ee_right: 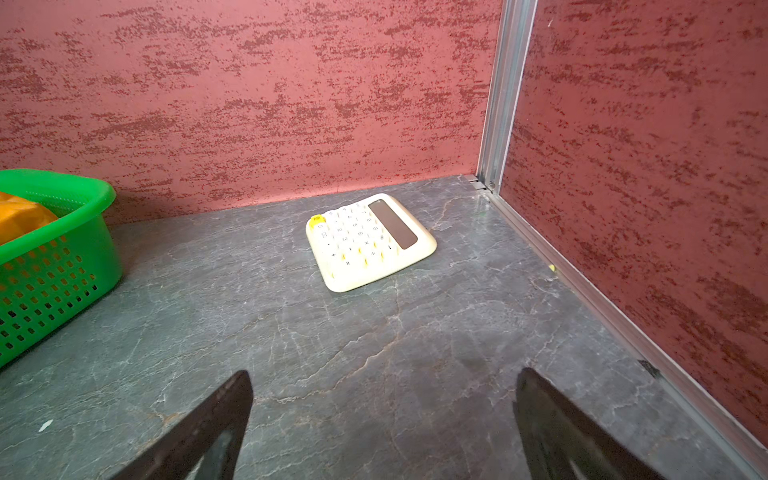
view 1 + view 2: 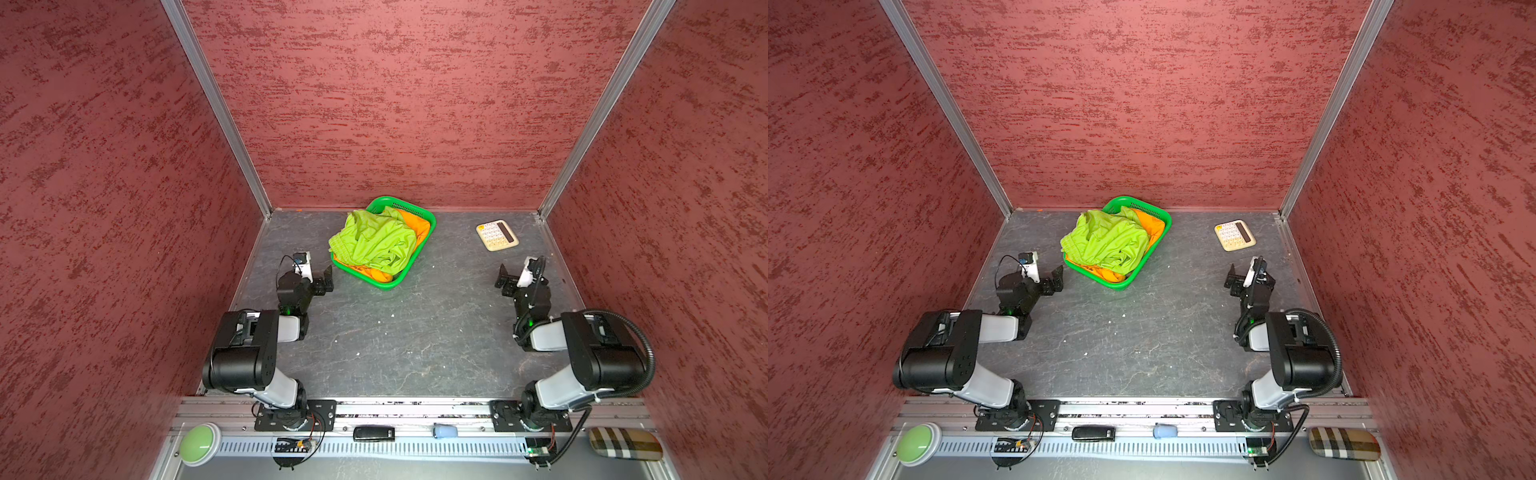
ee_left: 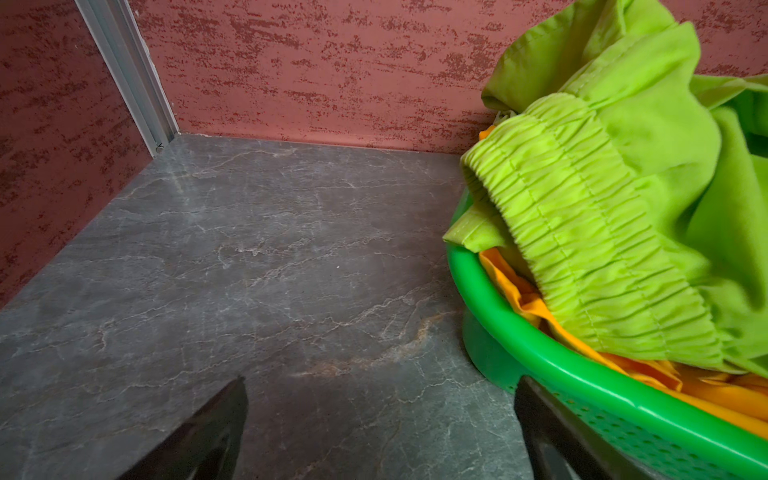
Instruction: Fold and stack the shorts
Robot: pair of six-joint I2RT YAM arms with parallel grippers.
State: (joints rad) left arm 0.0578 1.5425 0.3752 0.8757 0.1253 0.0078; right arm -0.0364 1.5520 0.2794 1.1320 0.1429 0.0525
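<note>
Crumpled lime green shorts (image 2: pixel 374 241) (image 2: pixel 1106 243) lie heaped on top of a green perforated basket (image 2: pixel 390 286) (image 2: pixel 1121 286) at the back middle of the table. Orange shorts (image 2: pixel 417 226) (image 2: pixel 1152 228) show beneath them along the basket's edges. In the left wrist view the lime shorts' elastic waistband (image 3: pixel 582 232) hangs over the basket rim (image 3: pixel 582 374), with the orange shorts (image 3: pixel 706 390) under it. My left gripper (image 2: pixel 328 279) (image 2: pixel 1057 278) (image 3: pixel 380 382) is open and empty, just left of the basket. My right gripper (image 2: pixel 503 280) (image 2: pixel 1231 278) (image 1: pixel 382 374) is open and empty, far right of the basket.
A cream calculator (image 2: pixel 497 235) (image 1: pixel 370 241) lies at the back right, ahead of my right gripper. Red textured walls close the table on three sides. On the front rail sit a green button (image 2: pixel 199 442), a black device (image 2: pixel 373 433) and a plaid case (image 2: pixel 625 444).
</note>
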